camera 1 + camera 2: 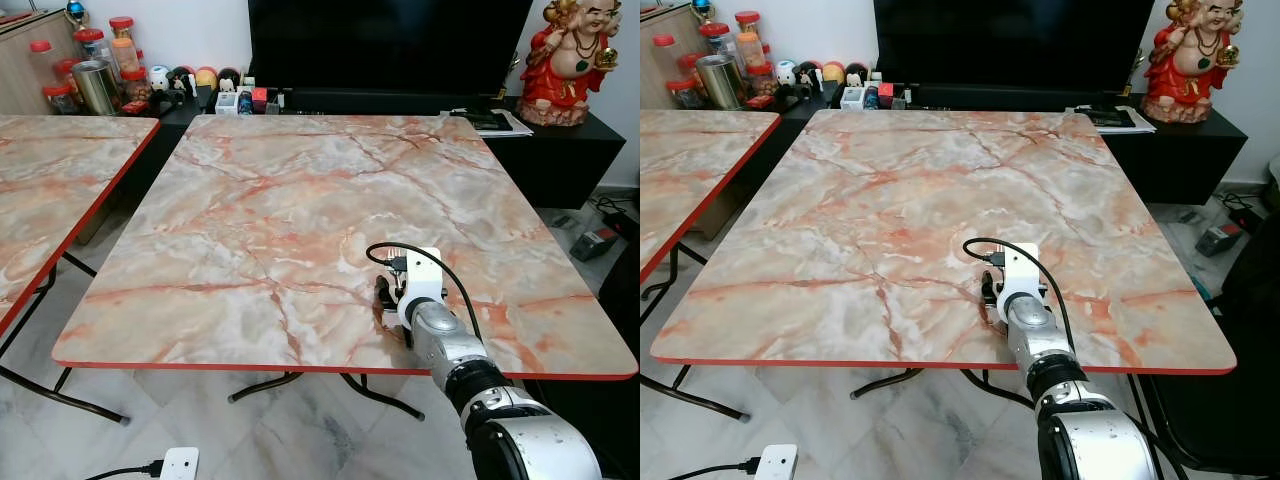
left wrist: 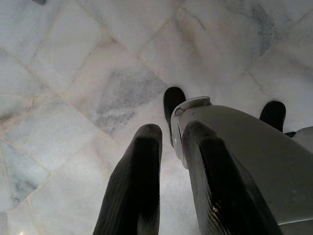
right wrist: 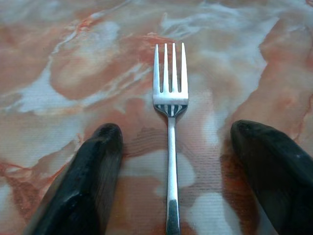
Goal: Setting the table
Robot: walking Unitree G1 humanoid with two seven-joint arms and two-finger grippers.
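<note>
Here the fork (image 3: 170, 147) lies flat on the worktop (image 1: 300, 200), between the spread fingers (image 3: 88, 176) of the right hand (image 3: 171, 161), which holds nothing. Light, stiff and slick, it probably wants pinching across its thin handle. The worktop's red front edge is near; beyond the fork lies open room.

No text seems readable, even on the distant jars (image 1: 120, 45).

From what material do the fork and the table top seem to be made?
Fork: seemingly polished metal, probably steel; it is silver and reflects light along the handle and tines. Table top: marble-patterned surface with a red edge band, so likely a printed laminate rather than stone, though the look leaves this open.
</note>
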